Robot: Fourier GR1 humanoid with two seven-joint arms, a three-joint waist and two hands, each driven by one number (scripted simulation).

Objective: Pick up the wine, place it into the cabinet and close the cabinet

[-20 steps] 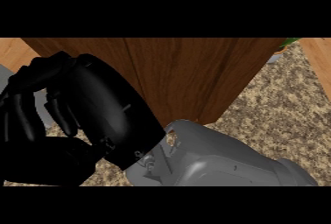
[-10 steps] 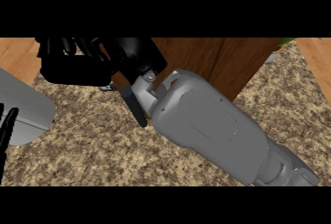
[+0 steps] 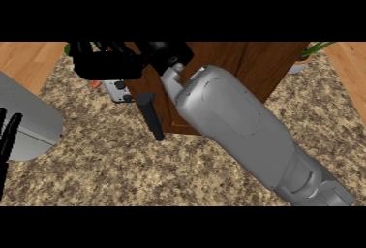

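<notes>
Since half a second ago the right hand (image 3: 107, 65) has shifted upward, away from the cabinet (image 3: 236, 68); its finger state cannot be told. Left hand (image 3: 7, 140) at the left edge, likewise unclear. The wine isn't visible.

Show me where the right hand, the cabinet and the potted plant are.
right hand (image 3: 107, 65), head view, on the black palm block.
cabinet (image 3: 243, 65), head view, on its dark wooden panel.
potted plant (image 3: 301, 63), head view, on the pot beside the cabinet.
</notes>
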